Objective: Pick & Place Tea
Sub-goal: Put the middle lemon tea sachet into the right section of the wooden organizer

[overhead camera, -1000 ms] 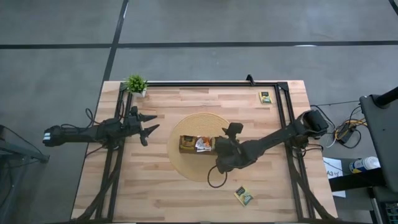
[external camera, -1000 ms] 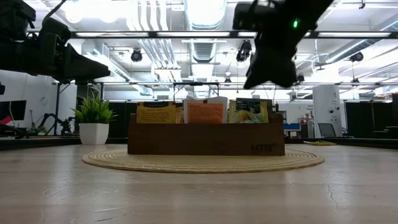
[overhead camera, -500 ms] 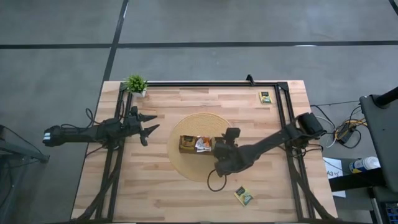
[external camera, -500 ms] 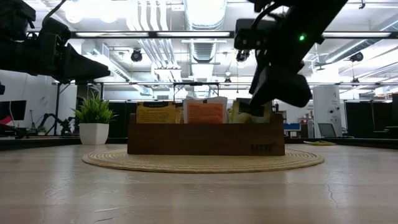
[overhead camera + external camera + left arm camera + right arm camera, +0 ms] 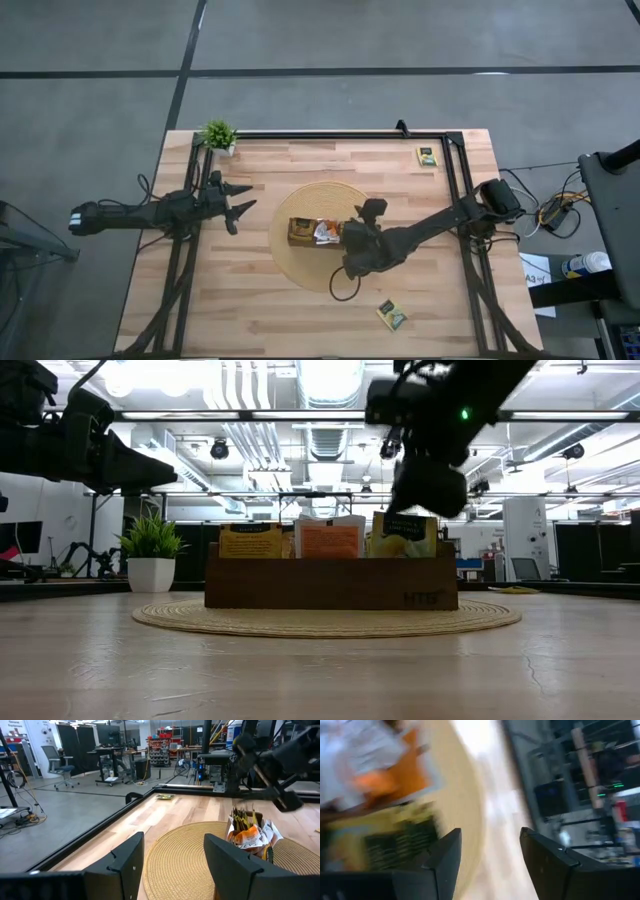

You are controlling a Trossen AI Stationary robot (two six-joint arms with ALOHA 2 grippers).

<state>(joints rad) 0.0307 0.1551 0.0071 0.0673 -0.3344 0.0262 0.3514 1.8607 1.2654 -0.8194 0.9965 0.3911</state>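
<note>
Tea sachets stand upright in the brown wooden tray (image 5: 300,232) on a round woven mat (image 5: 320,275): a yellow one (image 5: 250,540), a white-and-orange one (image 5: 330,538) and a green-and-yellow one (image 5: 403,535). Two more sachets lie flat on the table, one far right (image 5: 427,156) and one near right (image 5: 392,315). My right gripper (image 5: 348,243) hovers open above the tray's right end (image 5: 428,500), nothing between its fingers (image 5: 490,865). My left gripper (image 5: 240,202) waits open at the table's left, well clear of the mat (image 5: 175,870).
A small potted plant (image 5: 218,135) stands at the far left corner. A black frame rail (image 5: 330,134) runs along the far edge and down both sides. Bare wood lies between the mat and the near edge.
In the low view my right gripper has dipped toward the tray's right end, in front of the green-and-yellow sachet, then shifted a little, leaving most of that sachet in view standing in the tray.
</note>
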